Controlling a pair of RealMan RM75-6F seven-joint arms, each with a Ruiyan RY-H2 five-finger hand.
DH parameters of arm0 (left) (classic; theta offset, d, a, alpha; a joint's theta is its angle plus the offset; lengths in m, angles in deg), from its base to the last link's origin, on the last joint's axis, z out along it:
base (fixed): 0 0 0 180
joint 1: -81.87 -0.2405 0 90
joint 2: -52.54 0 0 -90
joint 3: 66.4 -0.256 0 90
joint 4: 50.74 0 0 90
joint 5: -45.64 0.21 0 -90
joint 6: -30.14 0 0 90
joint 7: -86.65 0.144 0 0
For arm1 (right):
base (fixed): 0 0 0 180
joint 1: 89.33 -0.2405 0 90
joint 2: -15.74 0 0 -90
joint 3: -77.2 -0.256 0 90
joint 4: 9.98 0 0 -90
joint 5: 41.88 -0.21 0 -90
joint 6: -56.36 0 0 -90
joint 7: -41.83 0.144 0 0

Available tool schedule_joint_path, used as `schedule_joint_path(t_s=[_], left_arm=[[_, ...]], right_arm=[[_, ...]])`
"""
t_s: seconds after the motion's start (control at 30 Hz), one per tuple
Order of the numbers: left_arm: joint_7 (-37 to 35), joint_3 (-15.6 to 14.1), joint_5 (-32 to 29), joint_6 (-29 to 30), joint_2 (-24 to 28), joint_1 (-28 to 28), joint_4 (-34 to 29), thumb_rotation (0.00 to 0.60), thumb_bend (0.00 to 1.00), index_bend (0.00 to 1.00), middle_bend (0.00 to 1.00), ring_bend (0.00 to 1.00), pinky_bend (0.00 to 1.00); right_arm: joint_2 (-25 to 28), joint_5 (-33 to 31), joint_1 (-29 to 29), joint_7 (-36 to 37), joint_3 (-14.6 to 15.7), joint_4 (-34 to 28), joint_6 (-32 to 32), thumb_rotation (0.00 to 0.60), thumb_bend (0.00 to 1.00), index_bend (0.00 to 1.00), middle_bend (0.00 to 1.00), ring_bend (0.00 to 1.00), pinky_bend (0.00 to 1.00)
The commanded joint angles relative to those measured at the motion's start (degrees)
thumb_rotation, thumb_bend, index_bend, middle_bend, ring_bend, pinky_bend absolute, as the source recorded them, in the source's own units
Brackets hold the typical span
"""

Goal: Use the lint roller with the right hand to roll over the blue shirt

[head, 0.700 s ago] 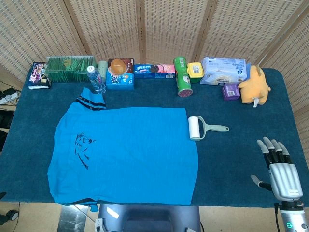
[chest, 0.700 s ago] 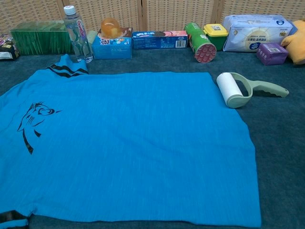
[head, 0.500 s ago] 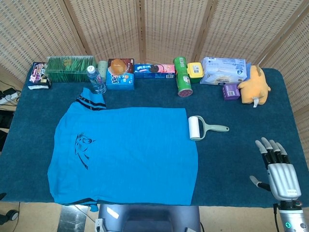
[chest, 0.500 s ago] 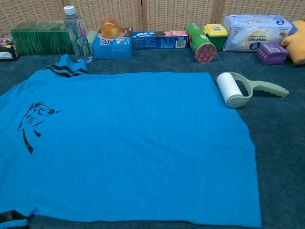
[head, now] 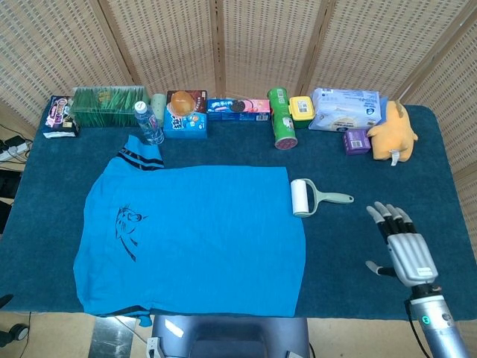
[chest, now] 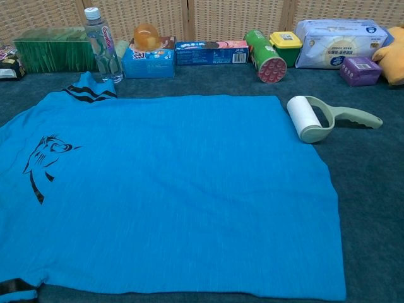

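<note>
Lying lint roller (head: pixel 309 198) apart from open right hand (head: pixel 402 250).

No legible text on any label, water bottle (chest: pixel 101 41) wording too blurred.

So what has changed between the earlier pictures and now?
The right hand, open and holding nothing, moved left and away from the table's near edge, closer to the roller. It has not touched it yet. The roller and the shirt stayed as they were.
</note>
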State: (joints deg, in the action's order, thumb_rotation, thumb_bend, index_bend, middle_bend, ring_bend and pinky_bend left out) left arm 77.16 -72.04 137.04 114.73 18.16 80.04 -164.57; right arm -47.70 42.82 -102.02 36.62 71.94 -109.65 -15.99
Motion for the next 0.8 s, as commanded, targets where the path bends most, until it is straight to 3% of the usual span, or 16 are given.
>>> schedule_joint_path(t_s=[0.03,0.17,0.3,0.43,0.8], left_arm=[[0.5,0.1,-1.0,-1.0,0.1,0.4,-0.4,0.6,0.12,0.0,0.0,0.0,0.04],[1.3,0.6,-2.9,-1.6,0.1,0.8,-1.2,0.6,0.12,0.0,0.0,0.0,0.04],[2.0,1.1,-4.5,-1.8,0.0,1.0,-1.9,0.6,0.12,0.0,0.0,0.0,0.04],[3.8,1.6,-6.6,-3.8,-0.3,2.0,-2.8,0.6,0.12,0.0,0.0,0.0,0.04],[6.6,3.0,-12.0,-7.1,-0.5,4.0,-4.2,0.6,0.12,0.0,0.0,0.0,0.04]], right_arm=[[2.2,-5.0,-8.6,7.2,-3.2,2.2,13.7,0.6,0.0,0.0,0.01,0.0,0.0],[1.8,-6.8,-13.2,10.9,-3.9,6.7,21.6,0.6,0.02,0.0,0.02,0.0,0.03],[0.0,-6.9,-16.7,14.4,-4.0,11.7,26.9,0.6,0.15,0.0,0.02,0.0,0.06],[-4.1,-7.1,-21.5,15.7,-4.2,20.2,32.6,0.6,0.22,0.01,0.03,0.0,0.06],[-9.8,-5.8,-26.4,18.0,-2.4,29.4,37.8,0.6,0.29,0.04,0.05,0.0,0.08]])
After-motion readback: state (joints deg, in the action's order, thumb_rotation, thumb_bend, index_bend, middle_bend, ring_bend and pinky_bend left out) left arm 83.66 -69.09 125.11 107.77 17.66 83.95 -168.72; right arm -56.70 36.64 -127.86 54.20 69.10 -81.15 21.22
